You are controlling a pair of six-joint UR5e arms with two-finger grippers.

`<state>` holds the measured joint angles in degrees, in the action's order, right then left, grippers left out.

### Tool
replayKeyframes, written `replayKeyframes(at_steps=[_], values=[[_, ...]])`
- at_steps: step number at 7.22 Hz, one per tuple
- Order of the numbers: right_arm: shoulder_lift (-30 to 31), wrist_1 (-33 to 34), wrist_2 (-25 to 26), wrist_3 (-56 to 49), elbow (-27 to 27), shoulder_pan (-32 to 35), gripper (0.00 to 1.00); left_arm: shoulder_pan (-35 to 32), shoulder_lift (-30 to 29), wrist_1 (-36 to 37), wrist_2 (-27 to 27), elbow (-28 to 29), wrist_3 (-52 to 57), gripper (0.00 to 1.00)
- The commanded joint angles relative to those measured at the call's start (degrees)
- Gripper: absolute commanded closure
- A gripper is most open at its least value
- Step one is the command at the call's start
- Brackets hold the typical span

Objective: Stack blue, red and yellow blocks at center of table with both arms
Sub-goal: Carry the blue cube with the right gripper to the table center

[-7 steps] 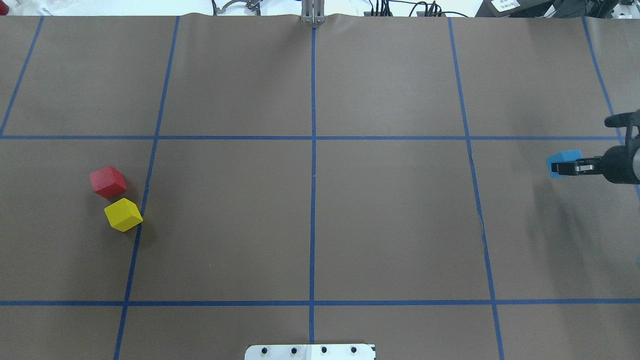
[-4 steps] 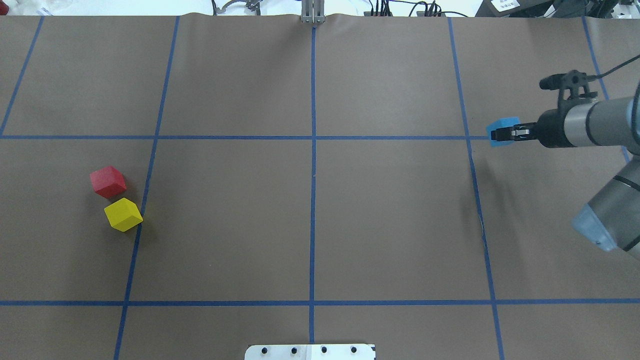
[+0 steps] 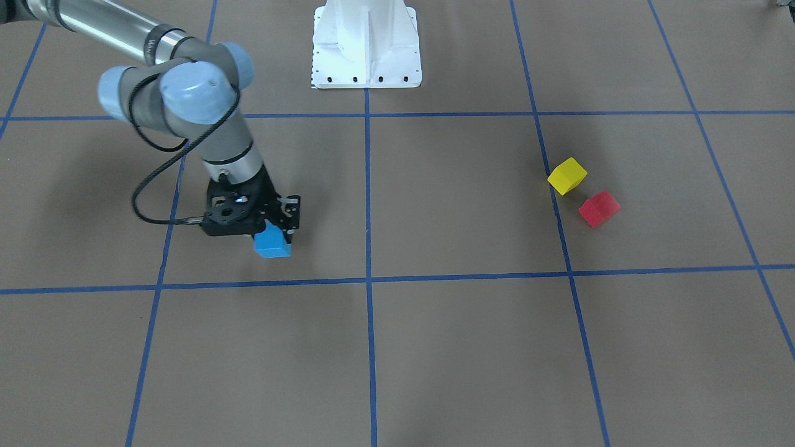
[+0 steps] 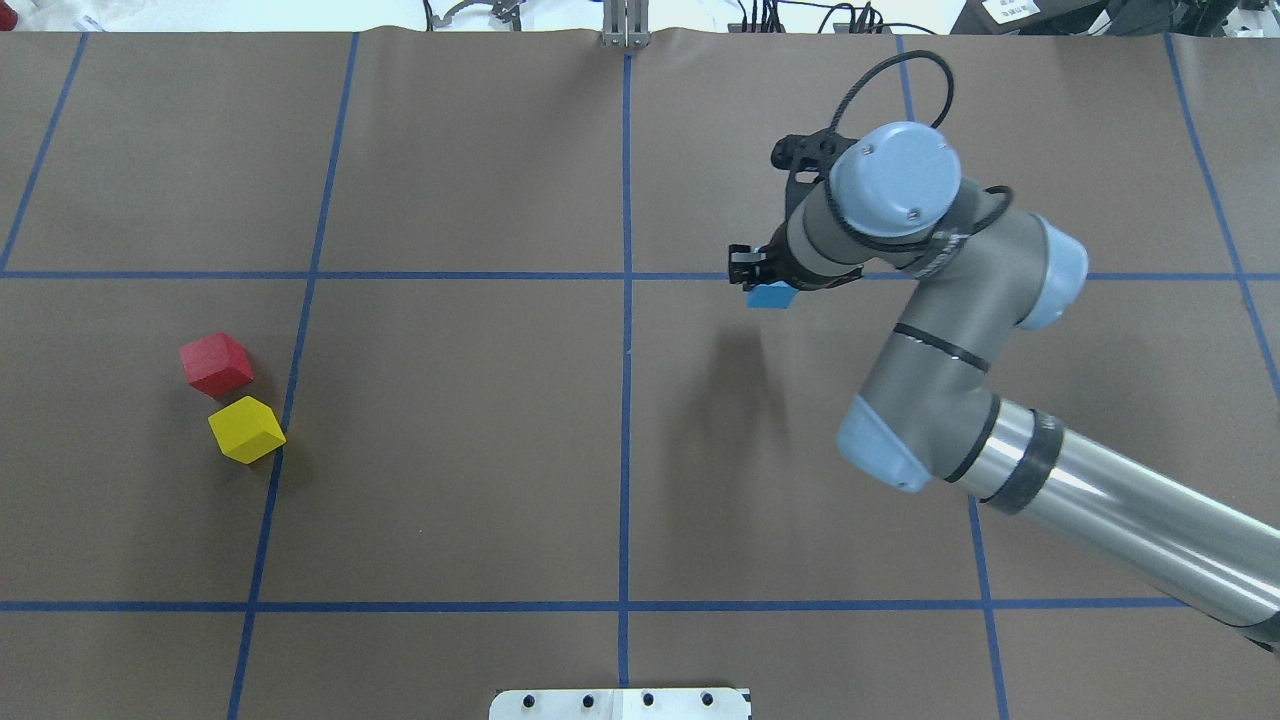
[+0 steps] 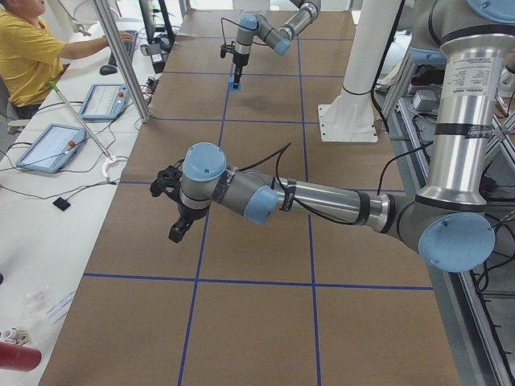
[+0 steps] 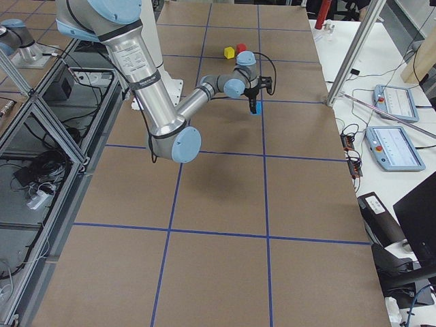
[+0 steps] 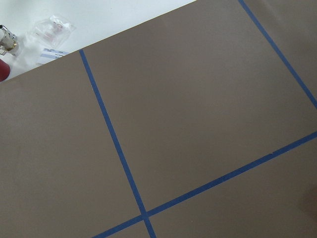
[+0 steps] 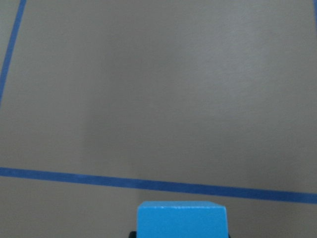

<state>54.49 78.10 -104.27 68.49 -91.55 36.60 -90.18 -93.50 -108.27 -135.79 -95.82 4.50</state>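
Observation:
My right gripper [image 4: 760,282] is shut on the blue block [image 4: 771,296] and holds it above the table, right of the centre line. The blue block also shows in the front view [image 3: 272,245] and at the bottom of the right wrist view [image 8: 181,218]. The red block [image 4: 215,364] and the yellow block [image 4: 247,430] lie side by side on the table at the far left. My left gripper [image 5: 179,229] shows only in the exterior left view, hanging over the table; I cannot tell whether it is open or shut.
The white robot base [image 3: 366,43] stands at the table's near edge. Blue tape lines cross the brown table [image 4: 460,450]. An operator [image 5: 32,48] and tablets [image 5: 50,146] are beside the table's far side. A red bottle [image 5: 16,358] lies off the table's left end.
My right arm has swung left from the table's right edge toward the centre, carrying the blue block. The red and yellow blocks have not moved.

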Motion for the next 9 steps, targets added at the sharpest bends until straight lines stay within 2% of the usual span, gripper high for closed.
replayKeyframes(at_steps=[1, 2, 3, 4, 5, 6, 7, 9], values=[[-11.12, 2.05, 5.28, 5.34, 9.93, -5.9, 1.0, 0.0, -0.02, -0.1, 0.0, 0.98, 0.07, 0.0], [-13.16, 1.97, 7.56, 5.25, 12.6, -7.58, 1.0, 0.0, -0.02, -0.1, 0.0, 1.16, 0.07, 0.0], [-13.27, 1.96, 7.85, 5.34, 12.63, -8.64, 1.0, 0.0, -0.02, -0.1, 0.0, 1.16, 0.07, 0.0], [-13.36, 1.96, 8.11, 5.25, 12.63, -9.52, 0.94, 0.0, -0.02, -0.1, 0.0, 1.25, 0.07, 0.0], [-13.27, 1.88, 8.72, 5.16, 12.72, -9.96, 0.71, 0.0, -0.02, -0.01, 0.0, 1.34, 0.07, 0.0], [-13.27, 1.88, 8.82, 5.34, 12.72, -10.05, 0.31, 0.0, -0.02, -0.01, 0.0, 1.25, 0.07, 0.0], [-13.19, 1.88, 8.99, 5.77, 12.63, -10.23, 0.0, 0.0, -0.02, -0.01, 0.0, 1.16, 0.07, 0.0], [-13.1, 2.05, 8.82, 5.69, 10.28, -10.06, 0.0, 0.0, -0.02, -0.01, 0.0, 1.16, 0.07, 0.0]])
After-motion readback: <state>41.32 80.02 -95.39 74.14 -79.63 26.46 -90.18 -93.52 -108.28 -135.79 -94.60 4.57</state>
